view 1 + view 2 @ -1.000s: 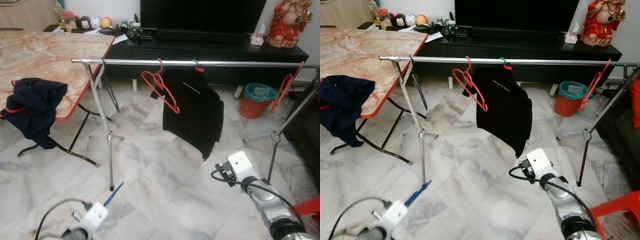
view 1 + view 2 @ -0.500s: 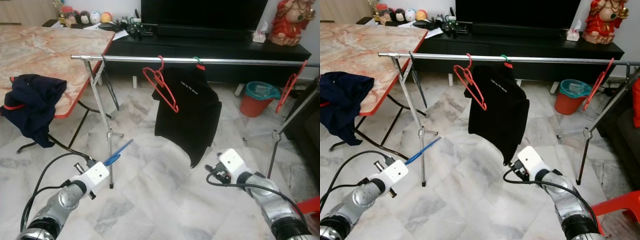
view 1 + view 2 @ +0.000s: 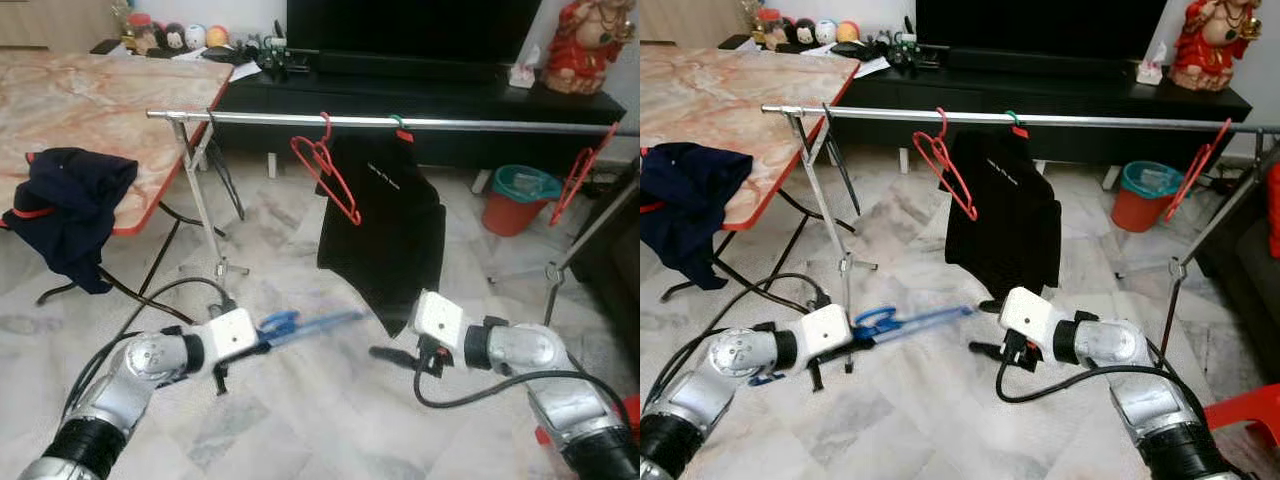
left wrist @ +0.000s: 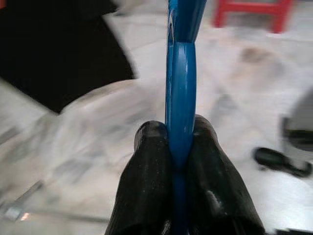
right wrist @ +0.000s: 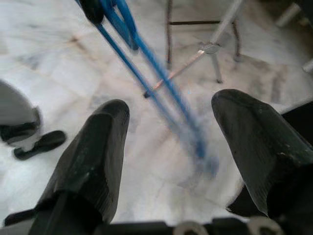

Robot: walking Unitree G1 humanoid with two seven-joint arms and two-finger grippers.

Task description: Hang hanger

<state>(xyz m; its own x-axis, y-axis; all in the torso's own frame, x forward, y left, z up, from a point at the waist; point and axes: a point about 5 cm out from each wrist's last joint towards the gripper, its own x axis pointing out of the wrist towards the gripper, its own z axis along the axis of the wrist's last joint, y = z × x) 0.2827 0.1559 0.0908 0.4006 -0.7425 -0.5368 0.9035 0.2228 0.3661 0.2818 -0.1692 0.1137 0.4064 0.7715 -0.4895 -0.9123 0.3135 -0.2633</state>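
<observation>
Left gripper (image 3: 262, 331) is clamped tight on our blue hanger (image 3: 312, 322), which now sticks out toward the right, low over the floor and blurred with motion. Half a second ago we held it down by our left side; both arms have since swung inward, so hanger and right gripper (image 3: 385, 353) now almost meet. Right fingers (image 5: 93, 161) are spread wide and empty, the hanger's far end just ahead of them. We judge a handover or two-handed steadying comes before the lift to the rail.

Beyond, the steel clothes rail (image 3: 500, 124) runs across the room, carrying a red hanger (image 3: 326, 172), a black shirt (image 3: 390, 225) and another red hanger (image 3: 578, 170) far right. Pale marble floor (image 3: 300, 400) lies below, a marble-topped table (image 3: 90, 100) with a dark garment (image 3: 70, 200) on the left, a black TV console (image 3: 420, 95) behind.
</observation>
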